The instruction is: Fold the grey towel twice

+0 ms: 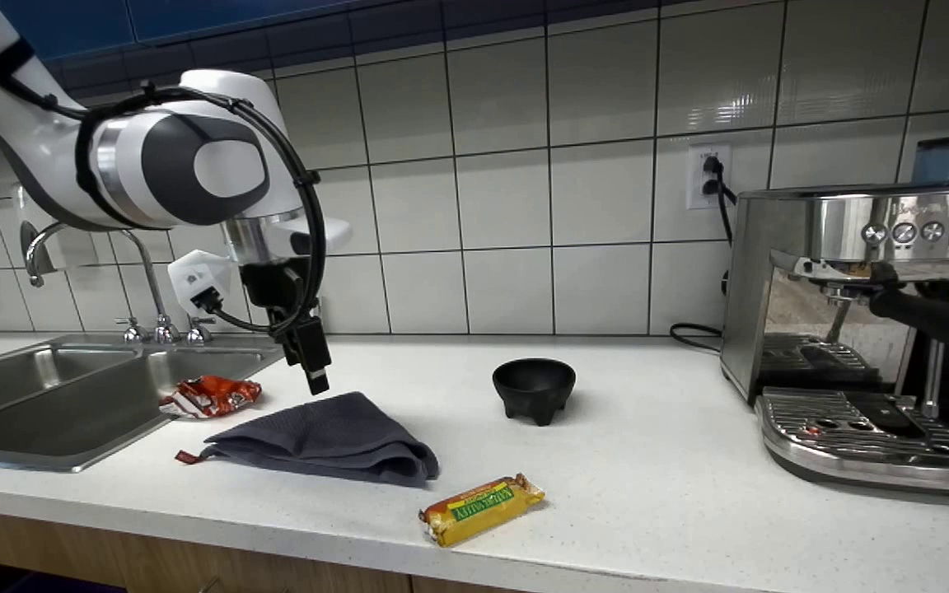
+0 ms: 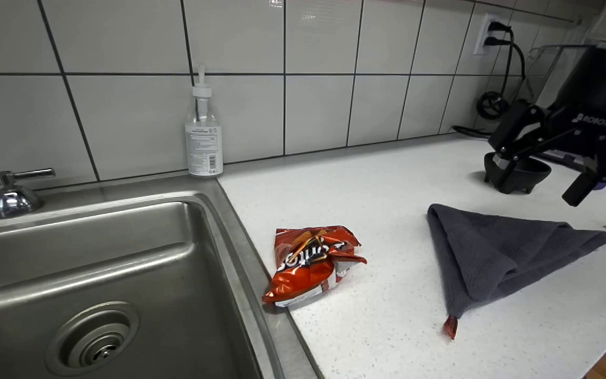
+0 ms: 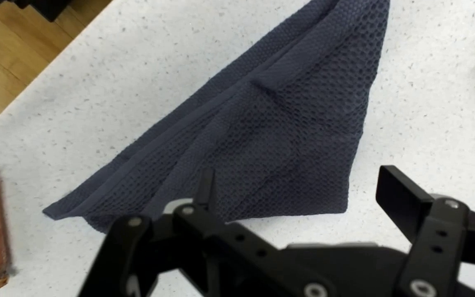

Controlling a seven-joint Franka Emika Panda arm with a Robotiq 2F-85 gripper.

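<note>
My hand (image 3: 298, 183) hung above the worktop (image 1: 647, 494) with its two fingers (image 3: 404, 202) spread wide. In the wrist view one fingertip showed against the grey towel (image 3: 295, 161) and the other against the bare surface just past its edge; in both exterior views I was apart from the cloth. The towel lay on the worktop between the sink (image 2: 240, 263) and the coffee machine (image 1: 837, 325), nearer the sink. It was folded over on itself into a rough triangle, its layers stepped along the long side facing the worktop's front edge, with a small pucker partway along. A small reddish piece (image 2: 451, 326) sat at one corner; whether it was joined to the cloth I could not tell.

Near the front edge and another corner of the towel lay a snack bar (image 1: 483, 511) in a yellow wrapper with a green label. A crumpled red chip bag (image 2: 313, 266) lay by the sink, one end reaching over its rim. Farther back, towards the tiled wall (image 1: 507, 206), a small black bowl (image 1: 534, 387) stood upright on stubby feet. In an exterior view a clear pump bottle (image 2: 204, 150) stood before the wall at the sink's back corner.
</note>
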